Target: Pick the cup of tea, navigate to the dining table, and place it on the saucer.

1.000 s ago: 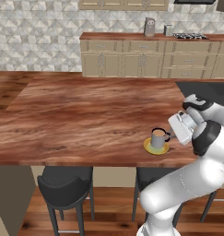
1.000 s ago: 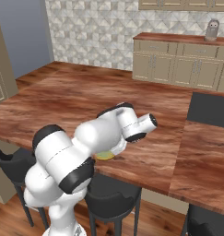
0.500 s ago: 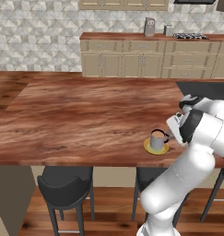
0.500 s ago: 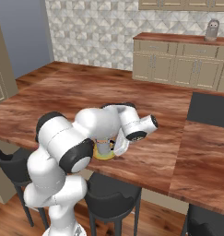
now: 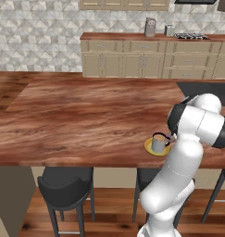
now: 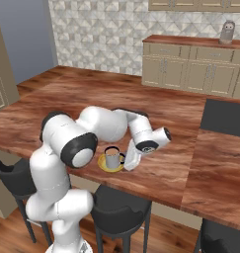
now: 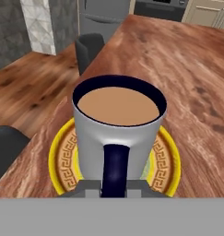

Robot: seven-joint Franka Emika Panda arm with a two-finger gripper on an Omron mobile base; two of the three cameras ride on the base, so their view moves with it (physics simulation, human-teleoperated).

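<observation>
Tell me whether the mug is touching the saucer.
Touching. The hand view shows the mug standing upright on the yellow saucer, its base on the dish with no gap beneath; the right base view agrees.

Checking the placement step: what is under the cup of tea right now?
The yellow saucer lies under the cup of tea, its rim showing all round on the dining table. The saucer's centre is covered by the cup.

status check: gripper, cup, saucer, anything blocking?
Gripper shut on the cup's handle. Cup of tea upright on the saucer, on the dining table. Nothing in the way near it.
</observation>
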